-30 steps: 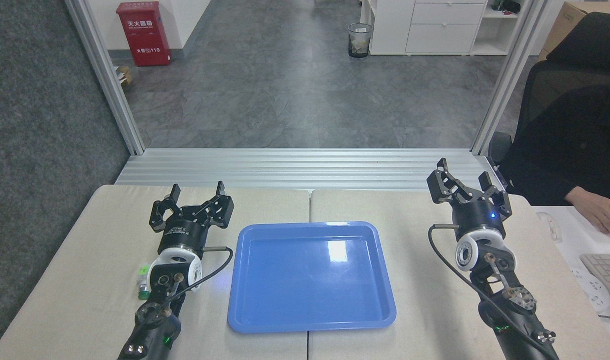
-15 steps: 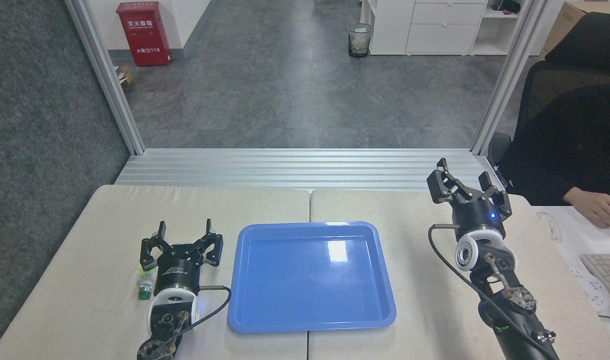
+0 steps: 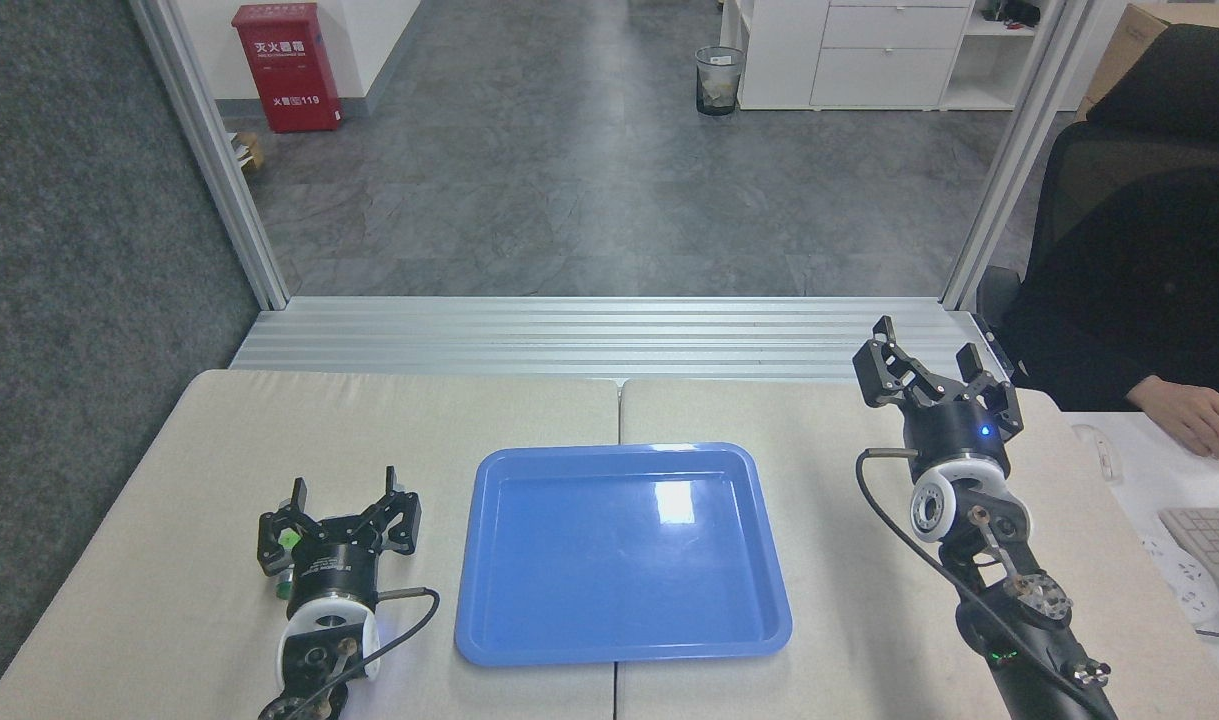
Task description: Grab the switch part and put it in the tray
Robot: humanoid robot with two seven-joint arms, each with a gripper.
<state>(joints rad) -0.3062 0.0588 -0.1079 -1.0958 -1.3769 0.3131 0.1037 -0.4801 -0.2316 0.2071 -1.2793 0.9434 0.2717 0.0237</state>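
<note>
Nothing picked up yet. Nearest, left gripper point(image 3: 337, 510) low over the table point(image 3: 149, 520), spread wide, holding nothing. Switch part point(image 3: 288, 543) on the table, half hidden under that gripper's left side. Just right, blue tray point(image 3: 624, 648), nothing inside. Farther, right gripper point(image 3: 931, 365) raised, spread wide, holding nothing. Grabbing, lifting, dropping in tray all left.

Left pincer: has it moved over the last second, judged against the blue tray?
Yes. The left pincer has drawn back toward the robot and slightly left, from beyond the tray's far rim to beside its left edge, over the switch part.
</note>
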